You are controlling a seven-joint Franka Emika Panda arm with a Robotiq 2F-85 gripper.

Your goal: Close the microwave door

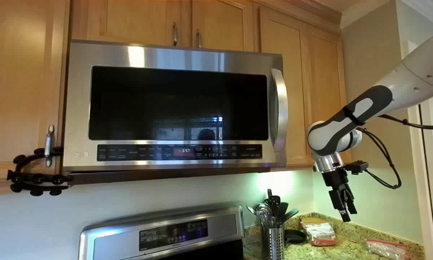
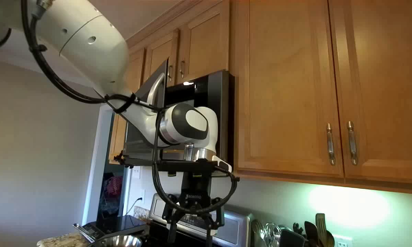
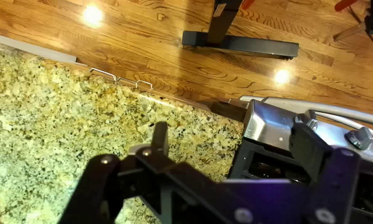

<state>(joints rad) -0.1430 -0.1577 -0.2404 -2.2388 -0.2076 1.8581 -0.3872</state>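
The microwave (image 2: 219,89) hangs under the wooden cabinets. Its door (image 2: 134,144) stands partly open in an exterior view, swung out, with a dark gap between its free edge and the body. The curved steel handle (image 2: 154,90) is on that free edge. In an exterior view the door (image 1: 180,104) shows nearly front-on, its handle (image 1: 280,108) at the right. My gripper (image 1: 347,212) points down, right of the handle, lower than the door and apart from it. In an exterior view (image 2: 191,233) and the wrist view (image 3: 231,137) its fingers are wide apart and empty. The door is out of the wrist view.
A steel stove (image 1: 108,245) stands below the microwave. A utensil holder (image 1: 273,240) and plastic bags (image 1: 321,233) are on the granite counter (image 3: 80,124). Wooden cabinets (image 2: 288,85) flank the microwave. A flexible black mount (image 1: 39,177) clings to the cabinet edge. A metal bowl (image 2: 120,241) is beside the stove.
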